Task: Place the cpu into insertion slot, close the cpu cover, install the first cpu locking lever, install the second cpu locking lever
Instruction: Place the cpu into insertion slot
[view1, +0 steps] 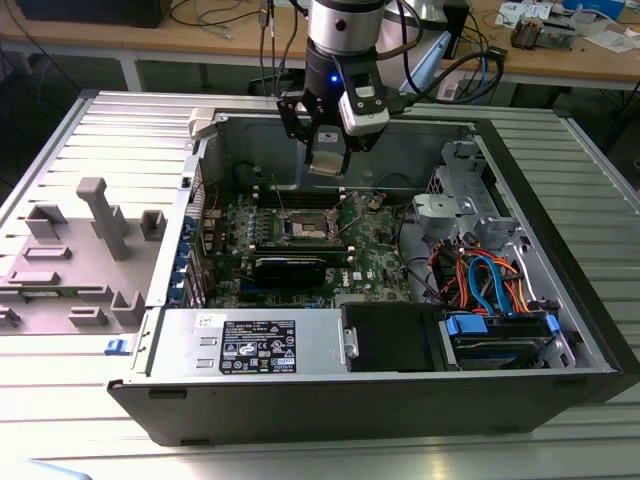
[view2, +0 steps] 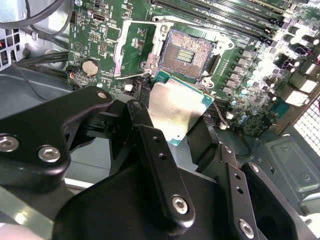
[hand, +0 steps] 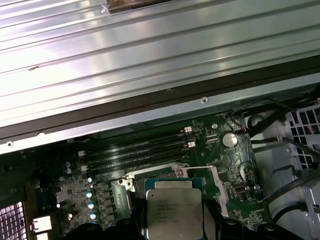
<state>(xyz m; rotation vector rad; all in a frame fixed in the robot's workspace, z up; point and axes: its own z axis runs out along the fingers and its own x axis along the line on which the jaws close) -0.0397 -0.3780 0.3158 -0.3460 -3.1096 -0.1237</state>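
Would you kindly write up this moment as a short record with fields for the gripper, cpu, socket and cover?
gripper: shut on the cpu, raised above the motherboard
cpu: held by its edges, metal top showing, not yet seated
insertion slot: empty, contacts exposed
cpu cover: swung open beside the slot
setting: open computer case

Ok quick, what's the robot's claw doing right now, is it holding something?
Gripper: shut on the cpu, which is up in the air and not yet in the insertion slot.
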